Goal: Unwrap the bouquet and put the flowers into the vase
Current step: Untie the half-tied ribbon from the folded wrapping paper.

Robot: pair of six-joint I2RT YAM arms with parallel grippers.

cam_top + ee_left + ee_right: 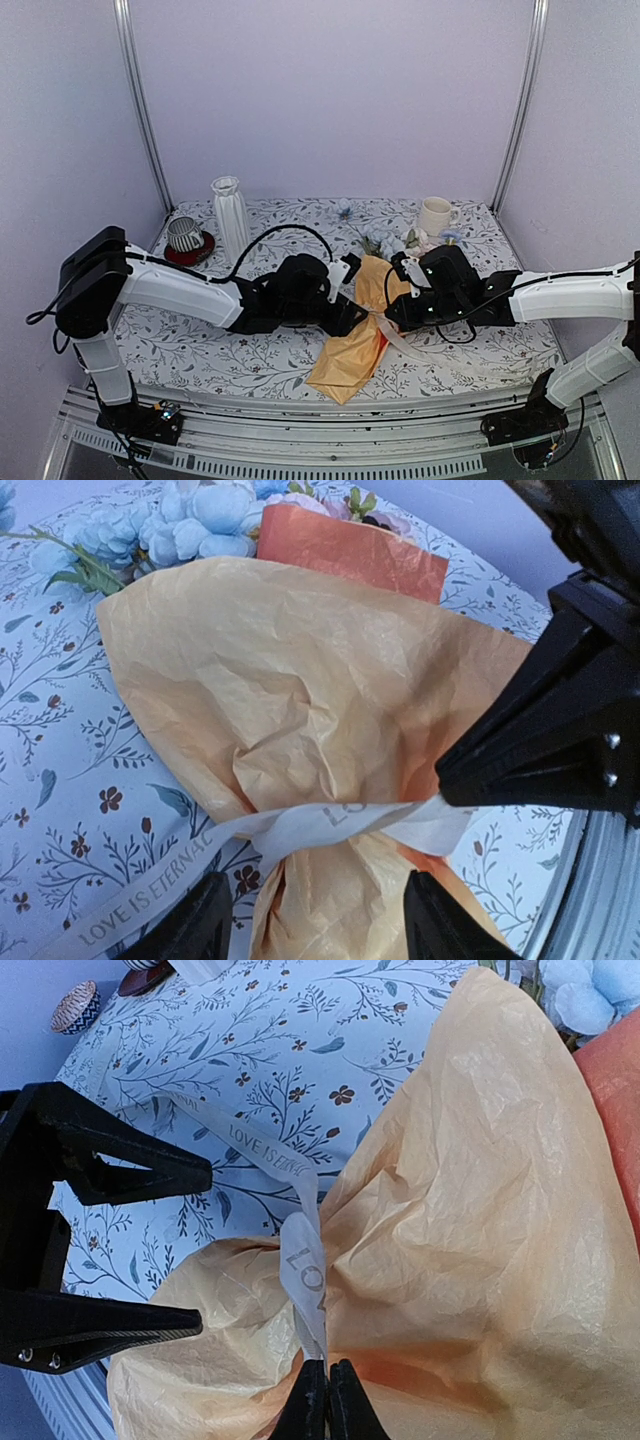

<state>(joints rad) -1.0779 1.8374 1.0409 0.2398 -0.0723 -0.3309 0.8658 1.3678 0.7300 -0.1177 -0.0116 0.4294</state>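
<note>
The bouquet (352, 345) lies mid-table in crinkly yellow-orange paper (300, 700), with its pale blue and pink flowers (385, 240) pointing away from the arms. A whitish printed ribbon (330, 825) cinches the paper. My left gripper (318, 920) is open, its fingers (195, 925) pointing at the ribbon but short of it, with nothing between them. My right gripper (327, 1400) is shut on the ribbon (305, 1270) at the tied waist, on the bouquet's right side (392, 312). The tall white ribbed vase (230, 215) stands upright at the back left, well away from both grippers.
A striped grey cup on a red saucer (186, 238) sits left of the vase. A cream mug (435, 215) stands at the back right beside the blooms. The floral tablecloth (250, 360) ends at a metal rail (320, 440) along the near edge.
</note>
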